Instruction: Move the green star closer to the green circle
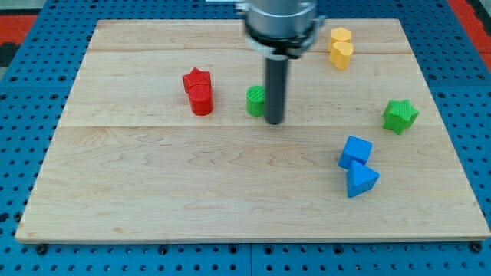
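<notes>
Green star (400, 116): lies flat on the bench (230, 192) near the view's right edge, well to the right of my tip (275, 121) and at about the same height in the view. It touches no other block.

Green circle (255, 100): a short cylinder, just left of my tip. The rod overlaps its right edge in the view; whether the two actually touch cannot be told. It sits well apart from the green star, with my tip between them but far nearer the circle.

My tip: the lower end of a straight dark rod, upright, meeting the bench near the middle of the upper half. The arm carries no fingers, so there is no spread, pressed or pinching state to record; nothing is held.

Red blocks: a red star (196, 80) and a red cylinder-like block (202, 101) stand touching each other, left of my tip and beyond the green circle.

Yellow blocks: two yellow pieces (341, 47), stacked close together, lie above and to the right of my tip, near the bench's top edge. Their exact shapes are not clear.

Blue blocks: a blue cube (355, 151) and a blue triangle (361, 181) touch each other, below and to the right of my tip, and below-left of the green star.
</notes>
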You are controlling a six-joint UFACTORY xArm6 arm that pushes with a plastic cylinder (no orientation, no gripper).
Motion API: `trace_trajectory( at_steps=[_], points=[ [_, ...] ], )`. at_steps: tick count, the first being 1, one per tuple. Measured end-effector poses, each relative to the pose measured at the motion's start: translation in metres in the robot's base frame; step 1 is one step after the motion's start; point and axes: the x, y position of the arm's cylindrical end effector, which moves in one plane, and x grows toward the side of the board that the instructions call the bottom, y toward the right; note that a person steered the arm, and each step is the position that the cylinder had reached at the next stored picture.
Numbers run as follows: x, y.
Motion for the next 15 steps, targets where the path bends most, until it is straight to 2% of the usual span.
trace_trajectory(
  at_steps=[1, 2, 3, 4, 5, 6, 7, 9, 10, 11, 12, 13, 15],
  points=[
    [-0.024, 0.013],
    [-0.045, -0.06],
    [-0.058, -0.034],
    [-0.079, 0.09],
    [-0.068, 0.208],
    [-0.019, 0.258],
    [0.004, 0.179],
    [0.004, -0.04],
    [0.018, -0.004],
    [0.04, -0.038],
    [0.036, -0.081],
    [0.005, -0.088],
    [-0.008, -0.092]
  ],
)
